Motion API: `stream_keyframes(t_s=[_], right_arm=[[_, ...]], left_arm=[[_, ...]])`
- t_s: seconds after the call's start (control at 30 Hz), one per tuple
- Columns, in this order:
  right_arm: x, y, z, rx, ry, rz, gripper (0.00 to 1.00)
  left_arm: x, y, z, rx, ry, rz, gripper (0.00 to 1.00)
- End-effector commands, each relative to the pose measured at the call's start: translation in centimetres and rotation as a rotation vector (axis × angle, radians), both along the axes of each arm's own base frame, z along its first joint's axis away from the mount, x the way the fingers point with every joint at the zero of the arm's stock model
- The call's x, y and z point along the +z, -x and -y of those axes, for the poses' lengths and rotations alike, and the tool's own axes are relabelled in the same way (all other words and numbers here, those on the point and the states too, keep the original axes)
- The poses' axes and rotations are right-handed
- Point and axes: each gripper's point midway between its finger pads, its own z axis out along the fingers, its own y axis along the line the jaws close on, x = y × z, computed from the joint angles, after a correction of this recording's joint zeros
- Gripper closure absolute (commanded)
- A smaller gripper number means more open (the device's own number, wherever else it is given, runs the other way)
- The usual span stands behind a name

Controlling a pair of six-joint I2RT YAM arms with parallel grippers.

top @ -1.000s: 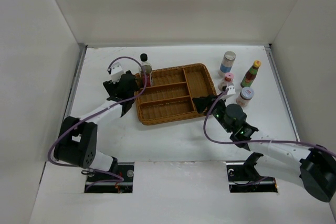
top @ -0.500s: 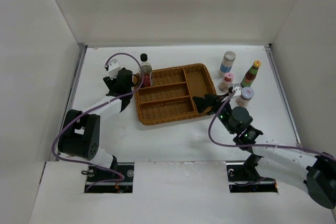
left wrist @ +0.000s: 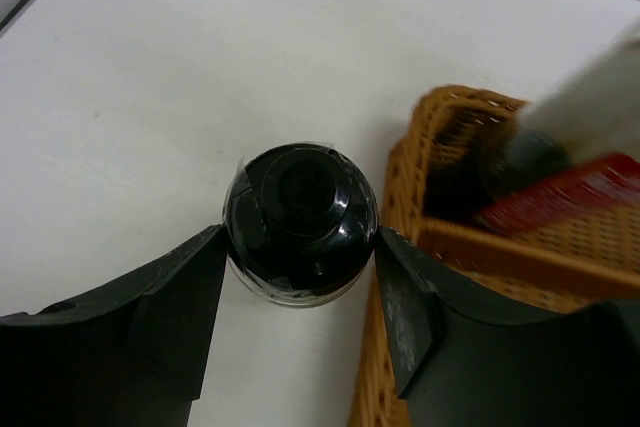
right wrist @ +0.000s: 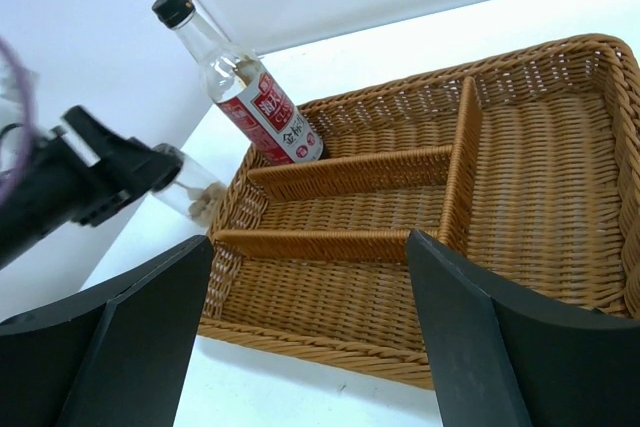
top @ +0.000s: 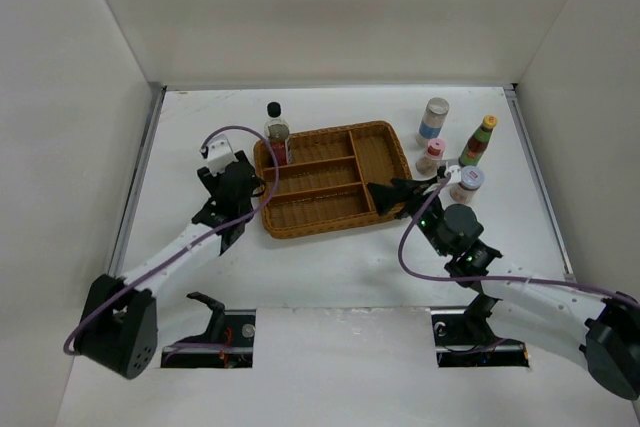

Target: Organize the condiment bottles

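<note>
The left claw (left wrist: 298,247) is closed narrow on the short black-capped bottle (left wrist: 300,209), with one finger against each side of the cap, just outside the left rim of the wicker divided tray (top: 300,232). I cannot tell whether the bottle stands on the worktop (top: 330,272) or hangs a little above it. The right claw (top: 386,199) is wide and holds nothing, over the near right corner of the tray. The tall clear black-capped bottle (top: 277,133) is in the far left compartment of the tray and looks tilted there. The blue-labelled white-capped bottle (top: 433,119), the dark green-yellow-capped bottle (top: 479,140), the pink-capped bottle (top: 432,154) and the squat pale-lidded jar (top: 466,183) stand right of the tray. The grip is only on the cap, which looks smooth and wrapped in film, so I think the bottle can slip or swing. If it goes over the rim too low, its base may catch the wicker, or it may knock over the tall bottle just beside. The right claw is near the pink-capped bottle and the jar, so a wide turn could push them. The worktop is plain white and matt, closed in by white walls (top: 330,17) at the far side, left and right of the tray.
</note>
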Motion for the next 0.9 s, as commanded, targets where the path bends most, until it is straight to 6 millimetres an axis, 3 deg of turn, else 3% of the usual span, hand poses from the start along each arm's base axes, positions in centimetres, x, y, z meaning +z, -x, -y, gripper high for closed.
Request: stream_keyframes(t_s=[0.0, 0.2, 0.4, 0.53, 0.63, 0.87], right_arm=[[1.4, 0.0, -0.2, -0.003, -0.03, 0.042, 0.15], [1.3, -0.1, -0.1, -0.005, -0.033, 0.037, 0.14], [1.1, -0.2, 0.2, -0.014, -0.03, 0.034, 0.14], [1.1, -0.3, 0.4, -0.021, -0.03, 0.034, 0.14], [1.1, -0.4, 0.8, -0.031, -0.032, 0.036, 0.14], [0.8, -0.7, 1.1, -0.048, -0.028, 0.029, 0.14]], left_arm=[[4.5, 1.7, 1.7, -0.043, 0.035, 0.111, 0.76], [8.3, 4.3, 4.9, -0.16, 0.069, 0.163, 0.76], [8.9, 5.4, 11.3, -0.331, 0.102, 0.146, 0.76], [8.0, 6.9, 14.4, -0.435, 0.109, 0.12, 0.76], [7.0, 8.0, 15.7, -0.493, 0.105, 0.083, 0.76], [2.0, 9.5, 15.1, -0.507, 0.053, -0.007, 0.76]])
